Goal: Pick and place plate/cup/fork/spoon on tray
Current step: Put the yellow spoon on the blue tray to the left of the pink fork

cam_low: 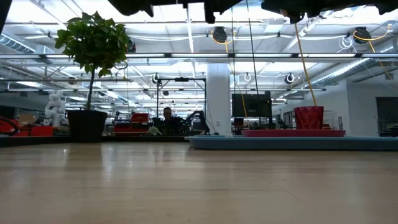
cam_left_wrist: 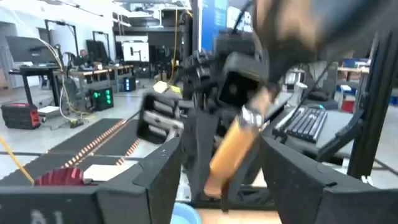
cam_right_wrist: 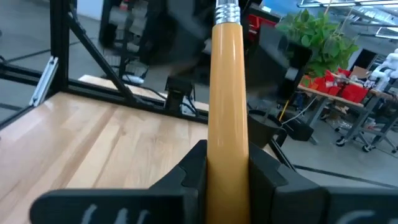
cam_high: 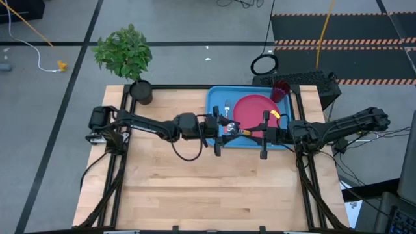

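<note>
The light-blue tray (cam_high: 214, 97) lies at the table's far side. On it rest the pink plate (cam_high: 252, 107), flat, the fork (cam_high: 227, 107) beside it to the left, and the maroon cup (cam_high: 281, 90), upright at the far right corner. The orange-handled spoon (cam_high: 246, 132) hangs in the air over the tray's near edge, between my two grippers, which face each other. My right gripper (cam_right_wrist: 227, 168) is shut on its handle. My left gripper (cam_left_wrist: 221, 180) is open, a finger on either side of the spoon without touching it. My right gripper pinches the spoon's orange handle (cam_right_wrist: 227, 146) between its two fingers. The fingers come level from the table's right and lie along the handle. The handle runs out past the fingertips toward my left gripper, its metal collar (cam_right_wrist: 227, 11) away from my fingers. The spoon is lifted clear of tray and table.
A potted plant (cam_high: 141, 91) stands at the table's far left corner. A black box-like thing lies beyond the tray's far right corner. The bare wooden tabletop (cam_high: 208, 188) stretches across the near half. A black frame runs round the table's edges.
</note>
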Controlling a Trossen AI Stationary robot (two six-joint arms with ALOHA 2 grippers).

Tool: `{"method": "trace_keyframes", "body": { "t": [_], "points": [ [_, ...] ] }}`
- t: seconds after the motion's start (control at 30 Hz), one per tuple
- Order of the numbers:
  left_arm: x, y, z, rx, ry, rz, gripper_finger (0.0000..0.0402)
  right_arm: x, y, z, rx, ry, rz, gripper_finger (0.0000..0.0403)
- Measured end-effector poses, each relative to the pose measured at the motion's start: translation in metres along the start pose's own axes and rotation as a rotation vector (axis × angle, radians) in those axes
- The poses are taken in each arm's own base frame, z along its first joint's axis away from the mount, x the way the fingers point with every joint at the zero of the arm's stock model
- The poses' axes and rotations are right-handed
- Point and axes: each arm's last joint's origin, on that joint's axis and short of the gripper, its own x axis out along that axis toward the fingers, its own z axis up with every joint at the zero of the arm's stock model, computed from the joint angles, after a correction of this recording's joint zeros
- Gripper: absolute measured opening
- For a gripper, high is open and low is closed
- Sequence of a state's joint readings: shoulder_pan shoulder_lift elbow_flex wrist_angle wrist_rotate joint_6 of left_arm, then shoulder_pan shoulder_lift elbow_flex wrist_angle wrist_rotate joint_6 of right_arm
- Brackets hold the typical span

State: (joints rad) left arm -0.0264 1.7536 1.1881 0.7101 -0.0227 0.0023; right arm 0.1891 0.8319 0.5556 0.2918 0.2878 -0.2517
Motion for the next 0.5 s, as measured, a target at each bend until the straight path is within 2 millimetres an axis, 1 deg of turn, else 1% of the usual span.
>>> {"method": "trace_keyframes", "body": {
  "t": [0.1,0.3,0.5],
  "points": [
    [0.006,-0.004,-0.009,0.023,-0.061,-0.008,0.0228,0.002,0.002,-0.001,-0.004,0.001,0.007,0.0052],
    [0.010,-0.006,-0.018,0.023,-0.120,-0.010,0.0227,0.006,0.007,-0.001,-0.022,-0.008,0.019,0.0057],
    [0.010,-0.008,-0.016,0.064,-0.137,-0.019,0.0227,0.007,0.007,0.000,-0.024,-0.017,0.019,0.0053]
  ]
}}
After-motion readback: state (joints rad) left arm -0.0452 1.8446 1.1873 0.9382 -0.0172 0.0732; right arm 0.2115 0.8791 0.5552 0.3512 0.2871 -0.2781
